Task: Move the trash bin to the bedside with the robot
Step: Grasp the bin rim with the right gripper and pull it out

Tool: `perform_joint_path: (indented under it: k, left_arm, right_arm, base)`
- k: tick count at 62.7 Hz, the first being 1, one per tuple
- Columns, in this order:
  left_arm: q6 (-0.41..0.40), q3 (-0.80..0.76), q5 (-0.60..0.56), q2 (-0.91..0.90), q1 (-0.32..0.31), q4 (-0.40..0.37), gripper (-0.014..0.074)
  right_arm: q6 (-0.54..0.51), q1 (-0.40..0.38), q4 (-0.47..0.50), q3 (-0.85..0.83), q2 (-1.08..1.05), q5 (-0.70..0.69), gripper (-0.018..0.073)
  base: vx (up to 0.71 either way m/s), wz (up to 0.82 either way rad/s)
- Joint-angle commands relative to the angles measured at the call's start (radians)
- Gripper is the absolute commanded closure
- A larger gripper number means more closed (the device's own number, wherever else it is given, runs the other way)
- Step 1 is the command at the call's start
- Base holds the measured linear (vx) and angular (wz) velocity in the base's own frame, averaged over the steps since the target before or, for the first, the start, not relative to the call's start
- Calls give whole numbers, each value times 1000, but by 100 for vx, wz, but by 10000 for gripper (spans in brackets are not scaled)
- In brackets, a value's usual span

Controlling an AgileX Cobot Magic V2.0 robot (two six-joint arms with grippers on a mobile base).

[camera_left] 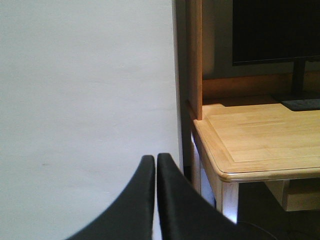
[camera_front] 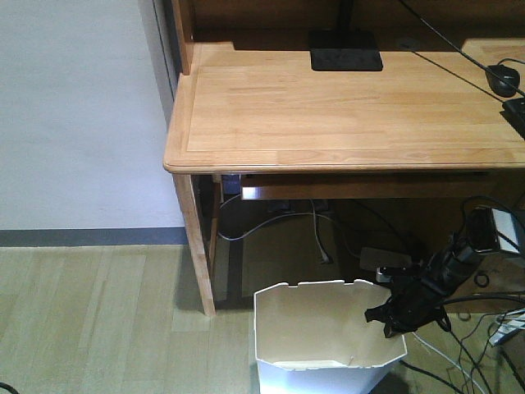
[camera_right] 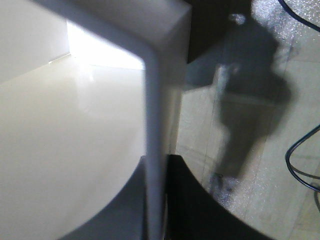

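Observation:
The white trash bin [camera_front: 318,376] stands on the wooden floor in front of the desk, at the bottom middle of the front view, its cream inside showing. My right gripper [camera_front: 392,322] reaches in from the right and is shut on the bin's right rim. In the right wrist view the thin rim [camera_right: 152,100] runs between the two black fingers of the right gripper [camera_right: 159,167], one inside the bin and one outside. My left gripper [camera_left: 156,161] is shut on nothing and points at a white wall. The bedside is out of view.
A light wooden desk [camera_front: 328,107] stands right behind the bin, its leg [camera_front: 197,246] to the bin's left. A monitor base [camera_front: 344,51] and a mouse [camera_front: 503,80] lie on it. Cables [camera_front: 316,234] hang beneath it and spread over the floor at the right. A white wall [camera_front: 74,107] fills the left.

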Motion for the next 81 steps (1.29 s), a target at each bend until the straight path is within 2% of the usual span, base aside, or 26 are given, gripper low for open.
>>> perform_joint_path:
  k: [1,8,23,27,32,45,62,71,81]
  left_arm:
    - [-14,12,-74,-7,-6,-9,603]
    - [-14,12,-74,-7,-6,-9,603]
    - [-14,12,-74,-7,-6,-9,603]
    - [-14,12,-74,-7,-6,-9,603]
    - [-14,12,-74,-7,-6,-9,603]
    - [-14,12,-74,-7,-6,-9,603]
    - [-14,12,-74,-7,-6,-9,603]
    - [-14,12,-74,-7,-6,-9,603]
    - [-14,12,-74,-7,-6,-9,603]
  right_arm:
    - [-81,-1,100,-9,-92,77,568]
    - [-170,-1,200,-6,-126,113,568]
    - [-527,-1,529,157,-274,90,564]
    - [-647,-1,622,217,-329,124,564]
    - [-735,-3,689,282,-392,179,564]
    - [-839,-51,778,457,-554,288,564]
    - [-956,-151,820,698,-749,389,564]
    - [-1004,-165,861,799,-837,382,564]
    - [-1024,-164,876,817,-886,399,564]
  base:
    - [0,0]
    - [0,0]
    - [0,0]
    - [0,0]
    - [0,0]
    - [0,0]
    - [0,0]
    - [0,0]
    - [0,0]
